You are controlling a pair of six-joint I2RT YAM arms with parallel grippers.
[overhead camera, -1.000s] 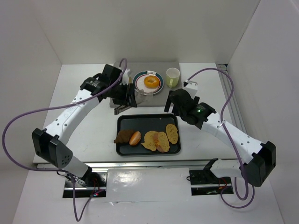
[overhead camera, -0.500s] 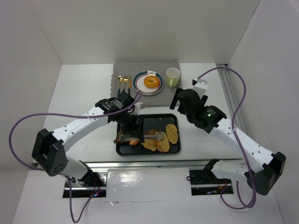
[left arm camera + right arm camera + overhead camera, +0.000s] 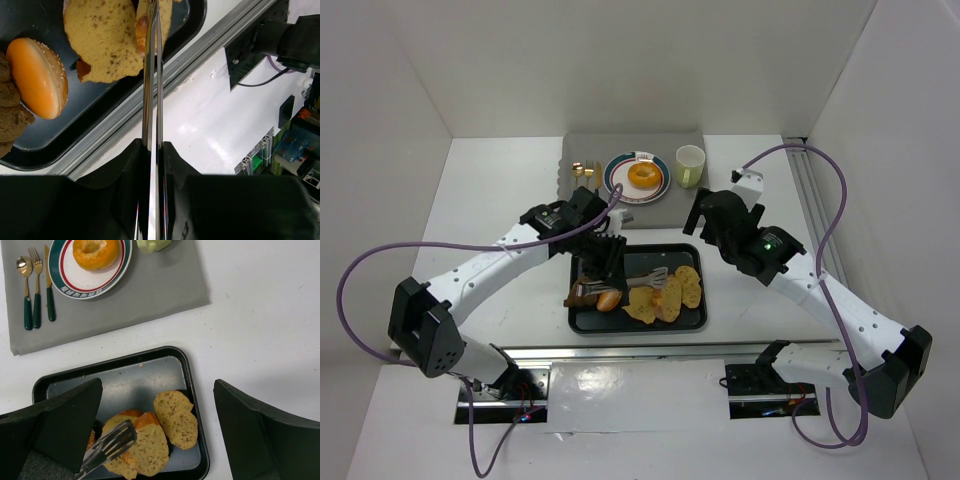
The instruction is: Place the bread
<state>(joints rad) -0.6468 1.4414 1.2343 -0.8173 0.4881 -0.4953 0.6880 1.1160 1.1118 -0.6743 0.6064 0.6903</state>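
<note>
left gripper (image 3: 152,150) clamped on tongs (image 3: 151,100) | tips at a bread slice (image 3: 107,35) in the near tray (image 3: 125,385) | right gripper (image 3: 157,384) gaping, empty | risk imo: shallow pinch, slice slips or crumbles

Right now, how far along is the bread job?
Done: a bagel sits on the plate. In hand: the left fingers clamp tongs whose tips reach the bread slices on the tray. Left: the slices, bun and dark bread are all on the tray. The right fingers hang open, empty.
</note>
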